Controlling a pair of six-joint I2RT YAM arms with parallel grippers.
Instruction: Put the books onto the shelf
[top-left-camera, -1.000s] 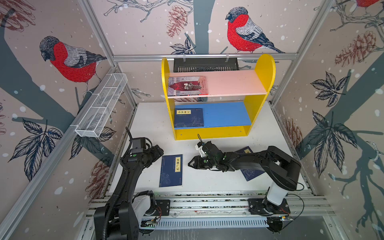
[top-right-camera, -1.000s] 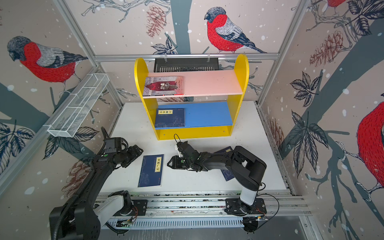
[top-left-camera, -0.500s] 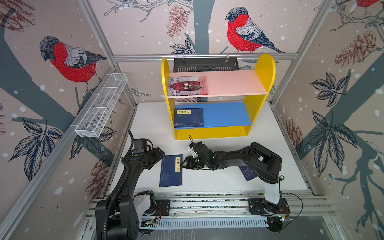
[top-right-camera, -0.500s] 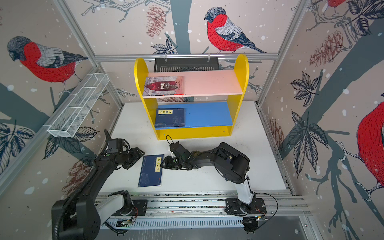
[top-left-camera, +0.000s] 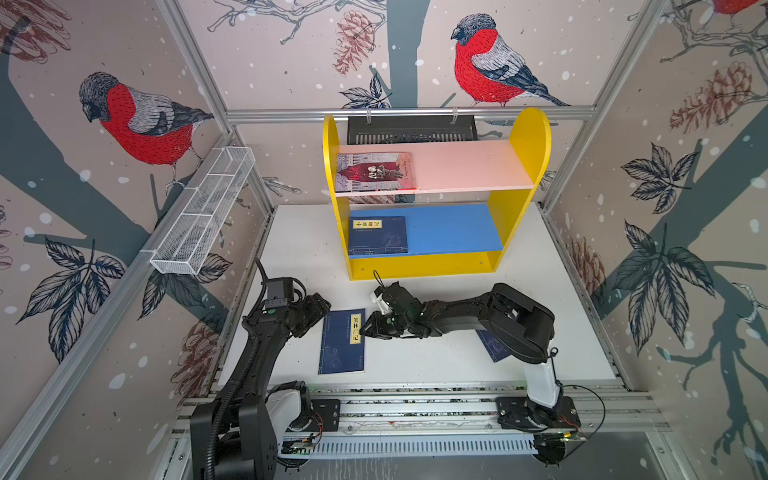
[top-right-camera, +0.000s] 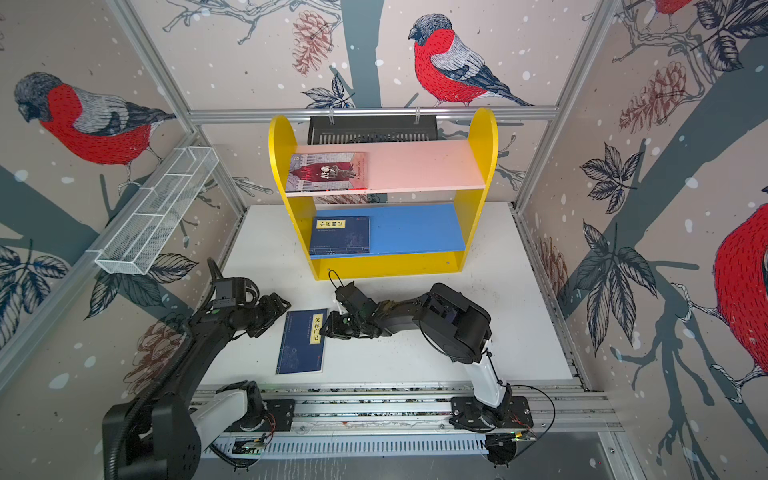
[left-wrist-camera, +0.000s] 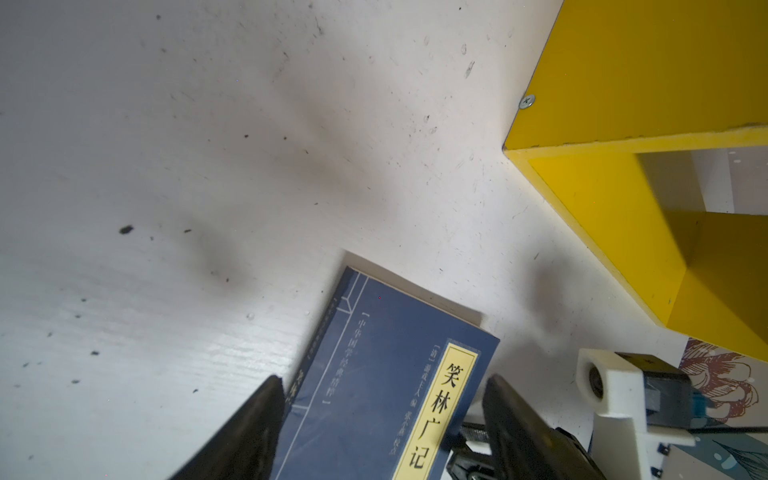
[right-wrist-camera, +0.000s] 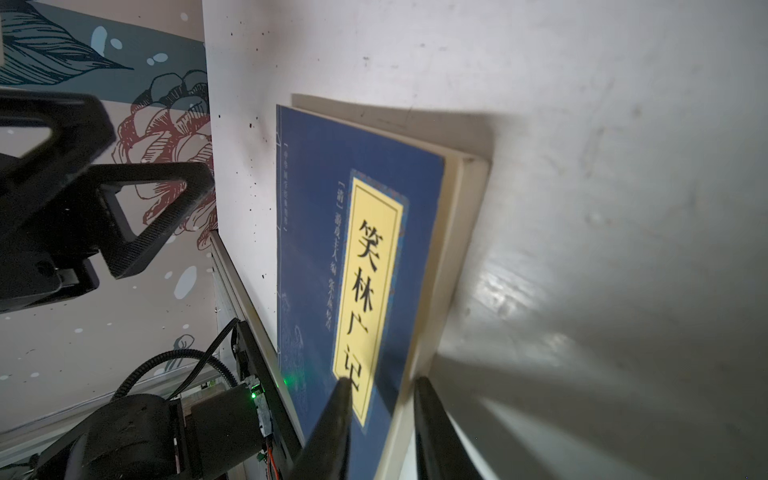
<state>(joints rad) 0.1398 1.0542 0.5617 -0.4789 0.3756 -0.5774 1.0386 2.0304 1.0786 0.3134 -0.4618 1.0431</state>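
The yellow shelf (top-left-camera: 528, 137) stands at the back, with a grey-lilac book (top-left-camera: 376, 171) on its pink board and a navy book (top-left-camera: 377, 235) on its blue board. Another navy book (top-left-camera: 338, 349) (top-right-camera: 299, 349) with a yellow label lies on the white table. My right gripper (top-left-camera: 368, 330) (right-wrist-camera: 381, 380) reaches across and is part open at this book's right edge (right-wrist-camera: 316, 249), one finger on the cover, one against the pages. My left gripper (top-left-camera: 322, 313) (left-wrist-camera: 383, 379) stands open by the book's far left corner (left-wrist-camera: 382, 332). A further navy book (top-left-camera: 494, 347) lies partly hidden under the right arm.
A white wire mesh basket (top-left-camera: 203, 212) hangs on the left wall. A black slotted tray (top-left-camera: 411, 129) hangs behind the shelf. The arms' metal rail (top-left-camera: 415, 409) runs along the table's front edge. The shelf's yellow base corner (left-wrist-camera: 623, 124) is near the left gripper.
My right gripper has slid left to the middle book's right edge and its jaws have narrowed. My left gripper has edged a little towards the book's corner.
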